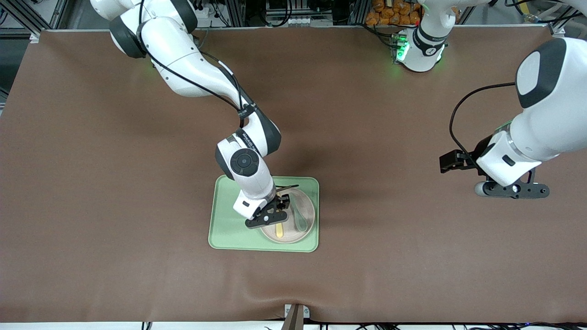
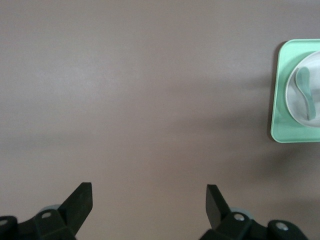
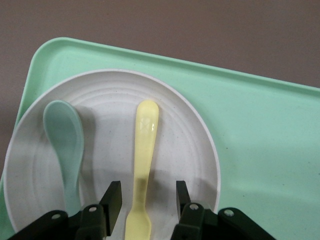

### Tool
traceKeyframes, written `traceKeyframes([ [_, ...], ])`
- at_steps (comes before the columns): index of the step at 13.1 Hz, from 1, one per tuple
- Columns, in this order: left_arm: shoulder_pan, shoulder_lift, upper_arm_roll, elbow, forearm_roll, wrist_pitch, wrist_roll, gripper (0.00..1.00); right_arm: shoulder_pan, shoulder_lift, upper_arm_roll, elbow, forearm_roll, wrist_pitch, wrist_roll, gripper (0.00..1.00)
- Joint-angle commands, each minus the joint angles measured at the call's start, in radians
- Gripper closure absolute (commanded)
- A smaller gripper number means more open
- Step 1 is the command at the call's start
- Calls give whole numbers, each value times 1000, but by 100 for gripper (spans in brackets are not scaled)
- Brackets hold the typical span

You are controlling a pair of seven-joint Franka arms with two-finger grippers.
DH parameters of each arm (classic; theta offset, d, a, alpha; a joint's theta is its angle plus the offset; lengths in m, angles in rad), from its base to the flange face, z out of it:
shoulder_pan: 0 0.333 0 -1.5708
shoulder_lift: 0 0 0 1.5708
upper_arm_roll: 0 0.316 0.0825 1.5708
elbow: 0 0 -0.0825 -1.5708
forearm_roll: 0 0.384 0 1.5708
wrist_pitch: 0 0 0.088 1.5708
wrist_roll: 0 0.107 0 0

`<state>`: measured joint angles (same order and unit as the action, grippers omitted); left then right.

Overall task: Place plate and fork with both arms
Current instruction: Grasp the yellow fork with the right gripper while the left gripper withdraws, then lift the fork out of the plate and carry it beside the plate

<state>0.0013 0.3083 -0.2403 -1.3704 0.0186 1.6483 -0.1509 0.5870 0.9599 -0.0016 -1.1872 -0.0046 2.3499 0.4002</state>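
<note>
Plate sits on the light-green tray, toward the tray's left-arm end. Fork and a grey-green spoon both lie flat in the plate, side by side, not touching.

Progress, judged from this layout: plate already placed on the tray. Fork not yet out of the plate, so only its placement is left to do. Step in hand looks like the fork pick.

Right arm: reaches from its base down to the tray, wrist pitched down, right gripper low over the plate. Jaws spread and straddling the fork near its tine end, one finger each side with gaps both sides; no contact seen in the right wrist view. Nothing gripped. The spoon bowl lies clear of the jaws, but its handle runs close past one finger, so a closing stroke could nudge it.

Left arm: moving. Left gripper hangs over bare brown bench toward the left arm's end, well apart from the tray. Jaws spread wide, empty. The tray corner with plate and spoon shows at the edge of its wrist view.
</note>
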Motion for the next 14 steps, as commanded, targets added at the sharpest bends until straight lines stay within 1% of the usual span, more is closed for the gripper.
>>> traceKeyframes([
  [1,25,-63,2,-27,23,-5,57,0,17,43,-11,44,-18,17,34,50],
  [3,63,-106,2,-26,23,-13,77,0,17,52,-12,44,-20,25,34,50],
  [5,106,-138,1,-26,23,-25,103,0,20,57,-17,44,-21,25,34,55],
  [6,121,-162,1,-26,21,-83,134,0,22,57,-20,43,-21,25,34,59],
  [7,134,-185,1,-26,21,-135,151,0,25,59,-21,43,-21,25,34,65],
  [9,138,-237,7,-30,20,-206,151,0,27,59,-21,43,-24,25,35,68],
  [10,122,-258,40,-30,20,-249,151,0,27,60,-21,43,-26,25,35,68],
  [11,68,-274,89,-30,20,-266,152,0,27,60,-21,43,-26,25,35,71],
  [12,-8,-287,173,-32,20,-271,152,0,27,60,-21,43,-26,25,35,79],
  [13,-56,-305,237,-30,20,-275,155,0,27,60,-20,44,-25,22,48,100],
  [14,-55,-317,243,-30,20,-294,155,0,27,57,-20,46,-26,19,84,100],
])
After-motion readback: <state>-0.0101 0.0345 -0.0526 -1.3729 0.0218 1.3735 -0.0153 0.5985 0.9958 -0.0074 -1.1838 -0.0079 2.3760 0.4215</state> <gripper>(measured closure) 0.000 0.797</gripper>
